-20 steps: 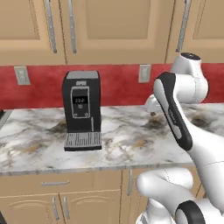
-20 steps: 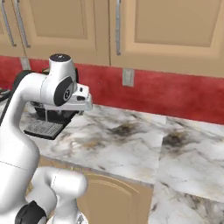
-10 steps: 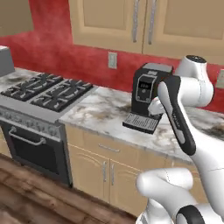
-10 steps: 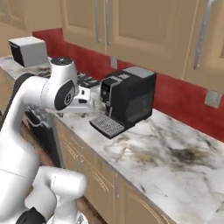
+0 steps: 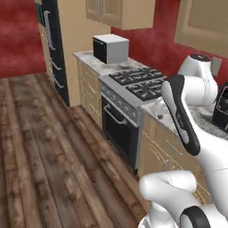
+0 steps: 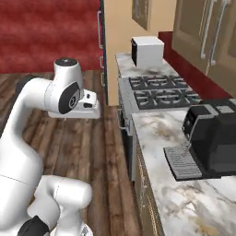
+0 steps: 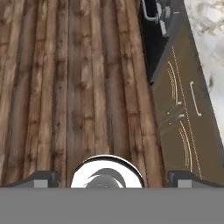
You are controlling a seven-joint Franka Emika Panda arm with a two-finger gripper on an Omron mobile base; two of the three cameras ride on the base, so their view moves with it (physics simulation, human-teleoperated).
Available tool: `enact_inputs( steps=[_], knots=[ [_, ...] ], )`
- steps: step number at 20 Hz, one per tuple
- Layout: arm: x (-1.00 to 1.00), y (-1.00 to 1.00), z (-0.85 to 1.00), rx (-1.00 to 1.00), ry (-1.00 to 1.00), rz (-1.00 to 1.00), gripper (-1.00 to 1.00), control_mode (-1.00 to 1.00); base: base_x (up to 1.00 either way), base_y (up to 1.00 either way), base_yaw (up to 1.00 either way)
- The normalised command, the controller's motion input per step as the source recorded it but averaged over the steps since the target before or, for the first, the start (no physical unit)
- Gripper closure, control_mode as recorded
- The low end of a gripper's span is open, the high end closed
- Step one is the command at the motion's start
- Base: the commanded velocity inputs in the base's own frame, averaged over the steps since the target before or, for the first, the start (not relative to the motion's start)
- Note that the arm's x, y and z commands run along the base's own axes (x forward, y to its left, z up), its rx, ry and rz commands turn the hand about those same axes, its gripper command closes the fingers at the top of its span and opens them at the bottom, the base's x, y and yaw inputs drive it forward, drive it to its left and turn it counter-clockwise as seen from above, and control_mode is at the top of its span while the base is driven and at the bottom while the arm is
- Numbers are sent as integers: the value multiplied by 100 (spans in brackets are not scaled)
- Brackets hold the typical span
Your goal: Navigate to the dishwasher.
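Observation:
The dishwasher is out of view. My gripper hangs over the wooden floor beside the lower cabinets and is open, its two dark fingertips far apart with nothing between them. In the right base view the hand is held out at mid height, above the floor and left of the stove. The arm is folded in front of the counter in the left base view.
A black oven and gas stove stands in the counter run, with a grey boxy appliance beyond it and a black coffee machine nearer. Tan cabinet doors line the counter. A tall dark unit stands far left. Wooden floor spreads leftward.
The whole picture has swung left, so the base has turned. The coffee machine slid to the right edge; the stove, the tall dark unit and the open floor came into view.

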Motion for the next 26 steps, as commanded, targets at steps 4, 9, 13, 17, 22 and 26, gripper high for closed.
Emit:
enact_inputs(
  steps=[4,9,13,17,22,26],
  knots=[
    [0,0,0,0,0,0,-100,100,25,0,82],
    [0,0,0,0,0,0,-100,100,22,0,81],
    [0,0,0,0,0,0,-100,100,30,0,75],
    [0,0,0,0,0,0,-100,100,37,0,76],
    [0,0,0,0,0,0,-100,100,52,-2,70],
    [0,0,0,0,0,0,-100,100,54,-11,64]
  ],
)
